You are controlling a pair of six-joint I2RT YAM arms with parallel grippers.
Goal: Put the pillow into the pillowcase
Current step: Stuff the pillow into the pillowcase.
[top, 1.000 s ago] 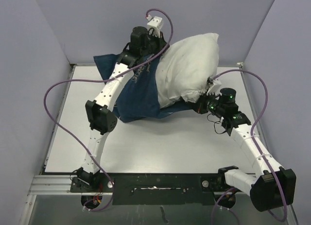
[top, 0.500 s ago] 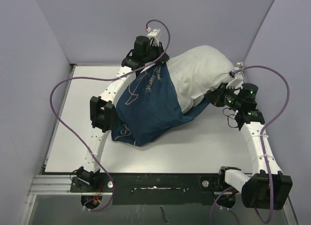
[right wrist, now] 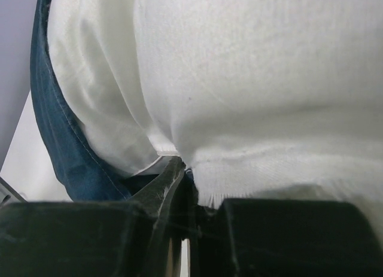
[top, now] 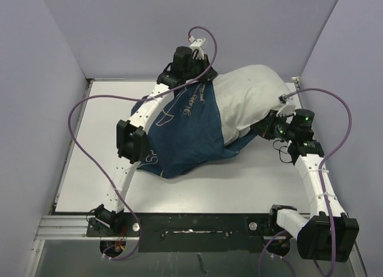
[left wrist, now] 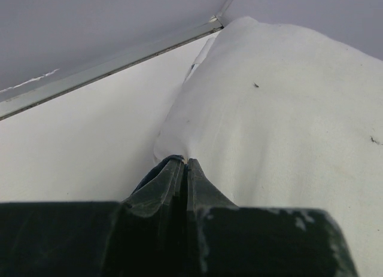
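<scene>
The white pillow (top: 251, 94) lies at the back right of the table, its left part inside the navy pillowcase (top: 185, 133) with cream drawings. My left gripper (top: 200, 79) is shut on the pillowcase's upper edge at the opening. In the left wrist view the shut gripper (left wrist: 184, 162) pinches navy cloth against the pillow (left wrist: 287, 121). My right gripper (top: 264, 126) is shut at the lower edge of the opening. In the right wrist view the gripper (right wrist: 188, 169) grips navy cloth, the pillowcase (right wrist: 60, 133) hangs left, and the pillow (right wrist: 251, 79) drapes over one finger.
The white tabletop (top: 209, 181) is walled by lilac panels on the left, back and right. Purple cables (top: 78, 109) loop over both arms. A black mounting rail (top: 191, 229) runs along the near edge.
The pillow has dropped from standing tilted to lying lower. The pillowcase has spread wider and further over it. The left gripper moved right, the right gripper moved right and outward.
</scene>
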